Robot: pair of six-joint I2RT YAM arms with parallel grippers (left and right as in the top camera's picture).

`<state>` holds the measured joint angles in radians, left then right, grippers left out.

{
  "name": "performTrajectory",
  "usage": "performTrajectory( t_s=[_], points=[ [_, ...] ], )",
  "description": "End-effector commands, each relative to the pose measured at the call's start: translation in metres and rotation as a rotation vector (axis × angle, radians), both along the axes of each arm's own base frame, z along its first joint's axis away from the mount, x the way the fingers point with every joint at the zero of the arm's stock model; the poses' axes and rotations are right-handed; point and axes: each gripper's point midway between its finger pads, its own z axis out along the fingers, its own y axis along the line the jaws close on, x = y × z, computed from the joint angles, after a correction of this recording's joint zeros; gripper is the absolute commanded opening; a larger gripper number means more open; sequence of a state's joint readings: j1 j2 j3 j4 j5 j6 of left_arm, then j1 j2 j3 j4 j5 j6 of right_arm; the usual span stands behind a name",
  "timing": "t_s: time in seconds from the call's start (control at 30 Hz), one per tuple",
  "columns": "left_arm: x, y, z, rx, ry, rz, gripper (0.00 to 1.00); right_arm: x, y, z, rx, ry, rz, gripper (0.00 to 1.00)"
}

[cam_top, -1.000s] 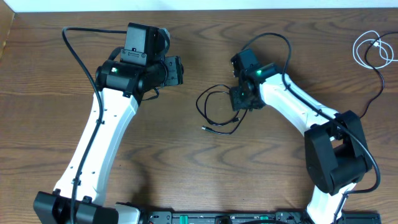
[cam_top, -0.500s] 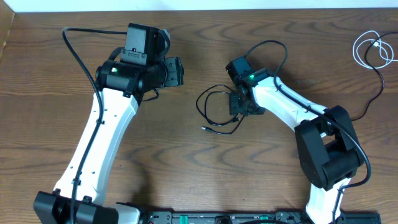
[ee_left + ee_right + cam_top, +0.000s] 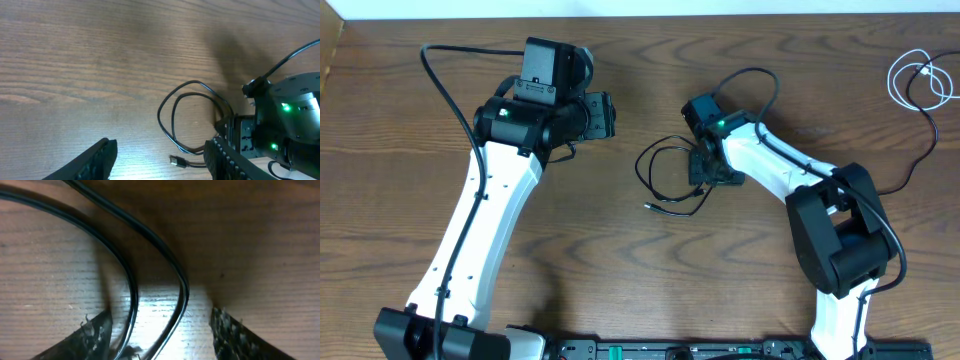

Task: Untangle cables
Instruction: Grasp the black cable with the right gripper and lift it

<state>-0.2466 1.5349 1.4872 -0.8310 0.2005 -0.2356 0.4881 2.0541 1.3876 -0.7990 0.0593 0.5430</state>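
Observation:
The black cable lies in a loose loop on the wooden table, its plug end at the lower left. It also shows in the left wrist view. My right gripper is down at the loop's right side, open, with two strands of the black cable running between its fingers. The white cable lies coiled at the far right, apart from the black one. My left gripper is open and empty, held above the table left of the loop; it also shows in the left wrist view.
A thick black arm wire runs across the table at the right, near the white coil. The table's far edge runs along the top.
The right arm has swung its wrist a little left and lower onto the loop's right side. The cable and left arm have not moved.

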Motion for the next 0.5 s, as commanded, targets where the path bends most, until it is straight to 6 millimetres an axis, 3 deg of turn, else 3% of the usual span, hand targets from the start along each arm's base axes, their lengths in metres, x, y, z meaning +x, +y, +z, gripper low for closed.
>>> performTrajectory(
  t_s=[0.0, 0.13, 0.2, 0.27, 0.33, 0.47],
  points=[
    [-0.002, 0.002, 0.008, 0.000, -0.021, -0.001, 0.61, -0.008, -0.013, -0.018, -0.036, 0.053, -0.043, 0.56],
    [-0.002, 0.002, 0.008, 0.000, -0.021, -0.001, 0.61, -0.016, -0.021, -0.018, -0.066, 0.086, -0.061, 0.46],
    [-0.002, 0.002, 0.008, 0.000, -0.021, -0.001, 0.61, -0.017, -0.023, -0.018, -0.073, 0.091, -0.062, 0.32],
    [-0.002, 0.002, 0.008, 0.000, -0.021, -0.001, 0.61, -0.017, -0.024, -0.018, -0.077, 0.088, -0.062, 0.25],
    [-0.002, 0.002, 0.008, 0.000, -0.021, -0.001, 0.61, -0.016, -0.026, -0.018, -0.086, 0.083, -0.064, 0.04],
    [-0.002, 0.002, 0.008, 0.000, -0.021, -0.001, 0.61, -0.007, -0.030, -0.013, -0.081, 0.066, -0.048, 0.01]
  ],
)
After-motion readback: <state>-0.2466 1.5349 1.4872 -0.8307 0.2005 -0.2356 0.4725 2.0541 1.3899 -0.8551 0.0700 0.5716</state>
